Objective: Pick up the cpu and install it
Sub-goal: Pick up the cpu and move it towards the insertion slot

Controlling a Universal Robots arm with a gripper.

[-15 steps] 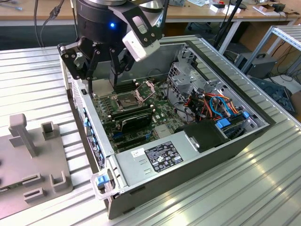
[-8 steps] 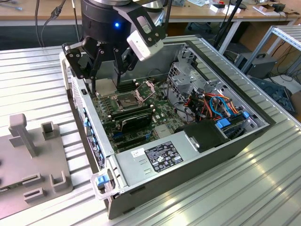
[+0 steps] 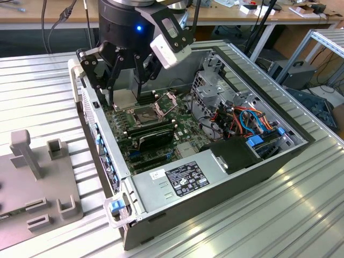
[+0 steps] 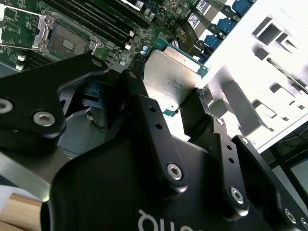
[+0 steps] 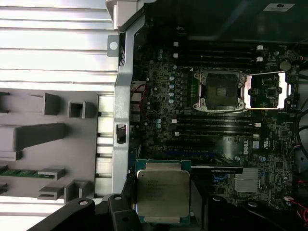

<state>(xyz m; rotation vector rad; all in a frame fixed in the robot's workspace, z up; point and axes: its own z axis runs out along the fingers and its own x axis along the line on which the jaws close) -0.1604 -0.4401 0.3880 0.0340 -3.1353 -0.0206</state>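
Gripper [image 4: 166,89] fingers [image 4: 144,110] clamped on cpu [image 4: 168,67] edges; cpu held flat between fingertips, above motherboard [image 5: 163,96] inside computer case [image 3: 269,156]; socket [image 5: 219,90] beyond fingertips, apart from cpu, bracket hinged open.

A ribbed aluminium counter [image 3: 301,204] spreads across the foreground of the exterior view, its slats pale with bright glare. Behind it runs a long wooden desk [image 3: 43,13], with dark cables [image 3: 58,22] hanging off its edge. At the exterior view's right, an aluminium frame [image 3: 324,38] stands beside a grey box [image 3: 297,72].
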